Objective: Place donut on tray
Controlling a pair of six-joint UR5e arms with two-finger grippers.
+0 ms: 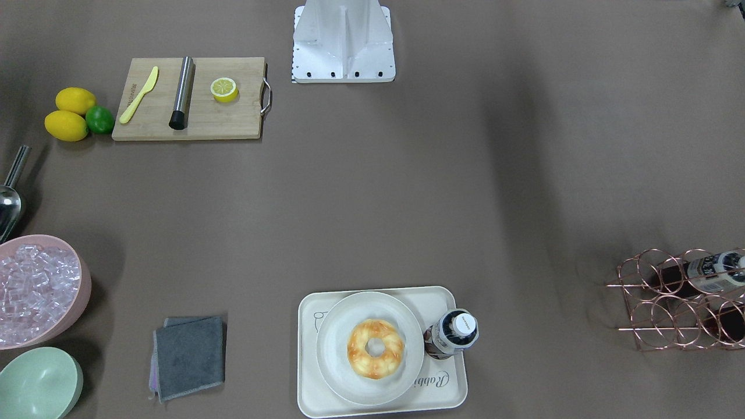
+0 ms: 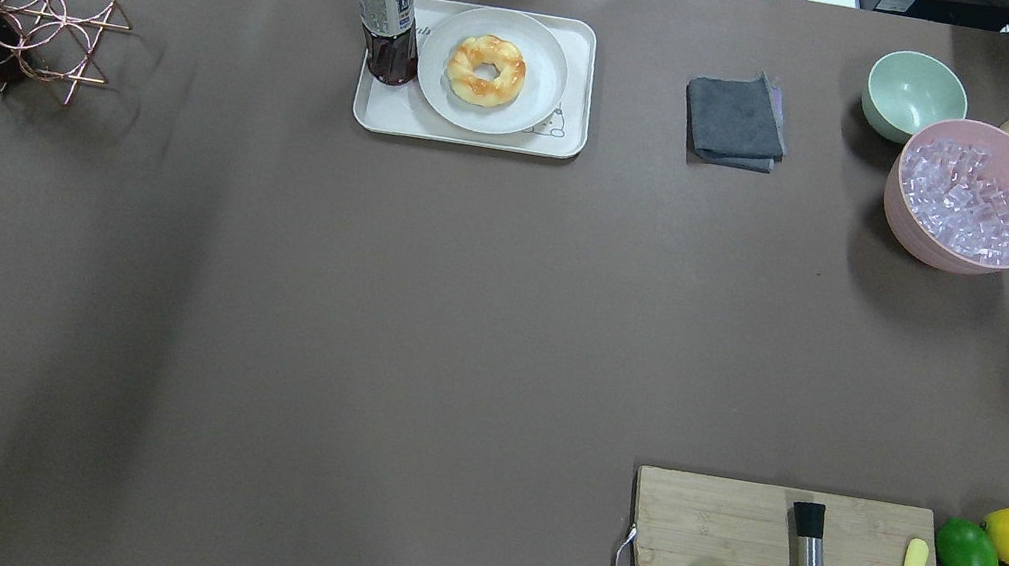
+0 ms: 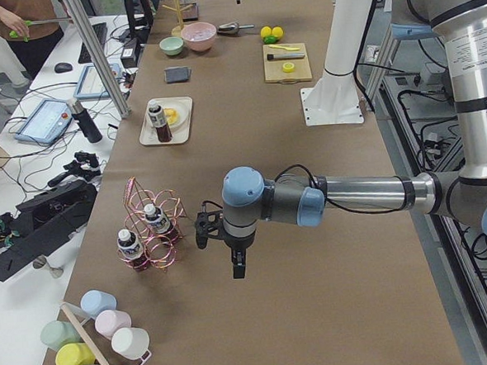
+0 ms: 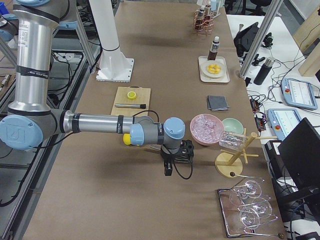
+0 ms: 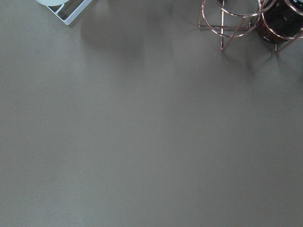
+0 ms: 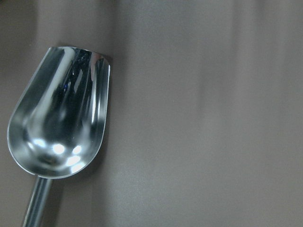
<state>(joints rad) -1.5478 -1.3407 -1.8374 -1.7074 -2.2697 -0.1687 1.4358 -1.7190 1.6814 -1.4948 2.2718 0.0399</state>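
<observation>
Sitting on plate (image 1: 334,364) in tray (image 1: 311,401): donut (image 1: 358,349); left gripper (image 3: 239,270), right gripper (image 4: 168,171): cannot tell spread

Copper rack (image 5: 221,33), perhaps bottle (image 5: 280,21), top right

The white pedestal (image 1: 343,41) is rising as a ribbed column from a square plate with rounded corners. Four dark bolts are sitting along the plate's edge, and a black-and-white checked strip is edging one corner. Out from the pedestal, the left arm (image 3: 368,193) is showing bare silver tubes, grey joint housings and light-blue round caps. A thin black cable is looping over its wrist joints, and the slim left gripper (image 3: 238,270) is showing black. The right arm (image 4: 97,122) is wearing the same colours, with a ring logo marking its big blue cap, small print lining its upright tube, and a black right gripper (image 4: 168,171).
</observation>
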